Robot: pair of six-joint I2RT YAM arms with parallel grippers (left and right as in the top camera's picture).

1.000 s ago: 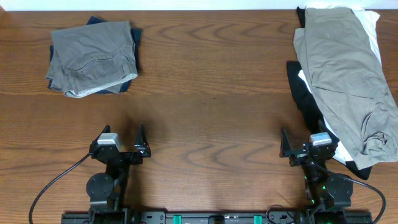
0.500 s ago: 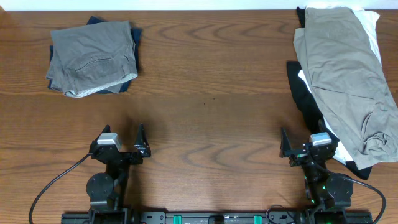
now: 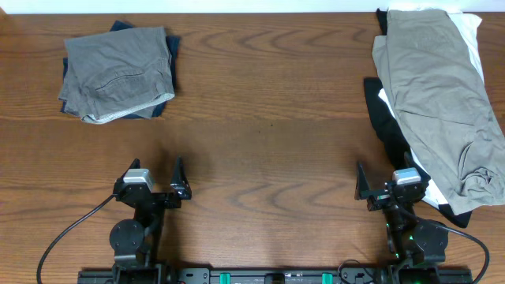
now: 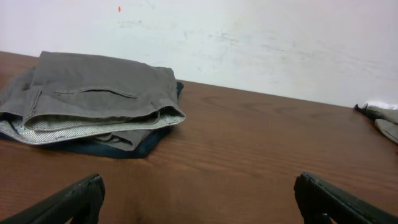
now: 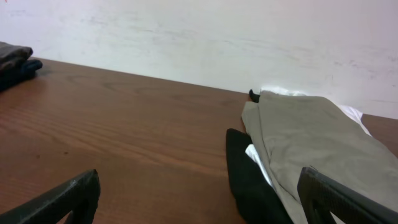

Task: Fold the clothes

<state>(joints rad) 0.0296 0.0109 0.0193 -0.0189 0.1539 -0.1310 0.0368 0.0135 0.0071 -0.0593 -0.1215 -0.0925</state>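
**Both jaws apart, clothes at the two far sides**

Nearest you, the left jaws and the right jaws stand wide apart above the desk (image 3: pixel 268 118), holding nothing.

Partly beneath the right jaws begins the loose pile. Its khaki garment (image 3: pixel 438 95) runs lengthwise from near to far, with the bunched near end further right. It lies on black fabric (image 3: pixel 387 130) and white fabric (image 3: pixel 473 35).

Far left, well apart from the left jaws, folded grey shorts (image 3: pixel 118 67) sit on a navy garment (image 3: pixel 162 106), their pale waistband edge facing you.

Your left wrist view adds the striped inner waistband (image 4: pixel 93 123) and a pocket slit (image 4: pixel 99 92), which the overhead blurs. Only the overhead shows both heaps whole.
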